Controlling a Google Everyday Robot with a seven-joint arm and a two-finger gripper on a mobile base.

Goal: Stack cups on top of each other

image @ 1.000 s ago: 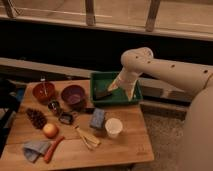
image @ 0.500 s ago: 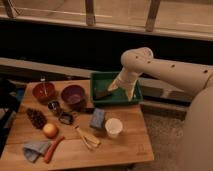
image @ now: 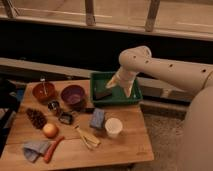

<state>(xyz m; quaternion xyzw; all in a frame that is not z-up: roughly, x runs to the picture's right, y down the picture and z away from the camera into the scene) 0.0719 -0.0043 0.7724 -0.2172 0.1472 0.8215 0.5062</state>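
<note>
The white tapered cup (image: 113, 127) stands upright on the wooden table (image: 125, 147), near its front right. The small dark shiny metal cup (image: 54, 106) stands upright to the left, just in front of the purple bowl (image: 73, 95). The two cups are apart. My gripper (image: 121, 88) hangs from the white arm (image: 150, 65) high over the green tray (image: 131, 97) at the back of the table. It is behind the white cup and apart from both cups.
A red-brown bowl (image: 44, 91) sits back left. A blue sponge (image: 97, 119) lies next to the white cup. A dark cluster (image: 36, 118), an apple (image: 50, 130), a carrot (image: 52, 149), a grey cloth (image: 33, 149) and yellow sticks (image: 87, 137) lie in front.
</note>
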